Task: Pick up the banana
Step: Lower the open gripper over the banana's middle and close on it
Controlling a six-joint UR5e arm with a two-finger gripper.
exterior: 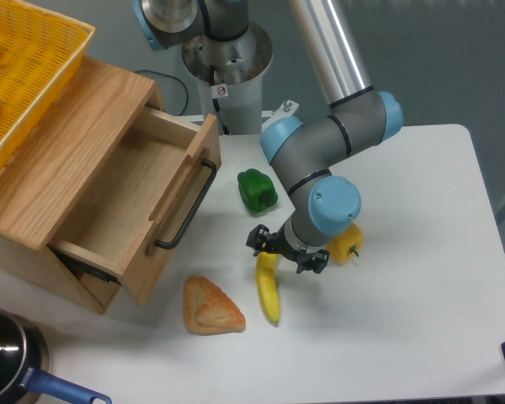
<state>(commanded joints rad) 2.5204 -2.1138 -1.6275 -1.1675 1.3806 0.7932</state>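
— Where is the arm?

— It comes down from the top of the view as a long silver tube, bends at a grey elbow with blue caps, then reaches down over the worktop. The wrist [332,204] points down at a slight tilt.

— And the gripper?

— The gripper [286,251] hangs under the wrist, low over the worktop [421,303], in front of the base column. Its two black fingers [257,241] are spread apart, one on each side of the wrist's axis, tips pointing down.
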